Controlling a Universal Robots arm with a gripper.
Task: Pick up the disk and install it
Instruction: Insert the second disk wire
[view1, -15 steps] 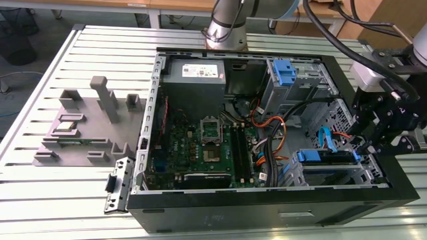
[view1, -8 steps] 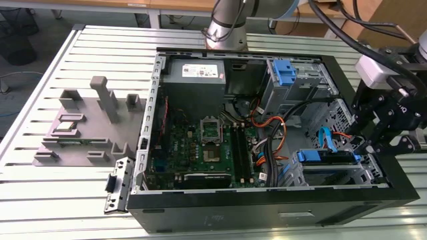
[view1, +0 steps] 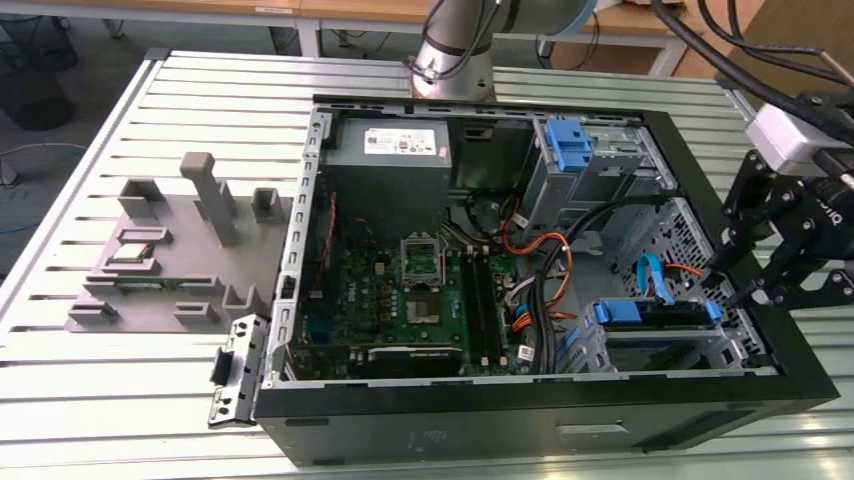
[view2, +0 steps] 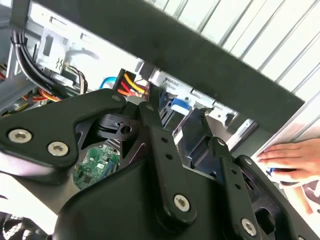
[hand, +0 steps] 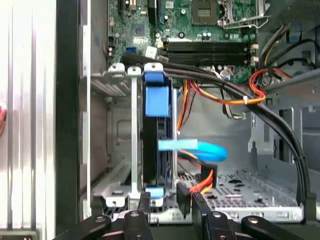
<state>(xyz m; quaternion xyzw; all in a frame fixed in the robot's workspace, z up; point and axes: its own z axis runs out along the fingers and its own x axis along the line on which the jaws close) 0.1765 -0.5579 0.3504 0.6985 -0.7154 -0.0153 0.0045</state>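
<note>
The black pincer (hand: 170, 202), fingers spread, hovers beside the blue-railed black disk (hand: 156, 145) seated in the metal bay (hand: 120, 150)

We see an open black computer case (view1: 534, 420) lying on the ribbed metal tabletop (view1: 134, 400). Inside it are a green board (view1: 387, 290) and a grey power box (view1: 390, 146). A grey plastic holder (view1: 174, 250) sits beside the case.

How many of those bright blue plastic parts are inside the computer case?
2 in the exterior view: one blue bracket on the upper drive cage by the power supply, one blue-railed disk in the lower bay. Others may be hidden.
</note>
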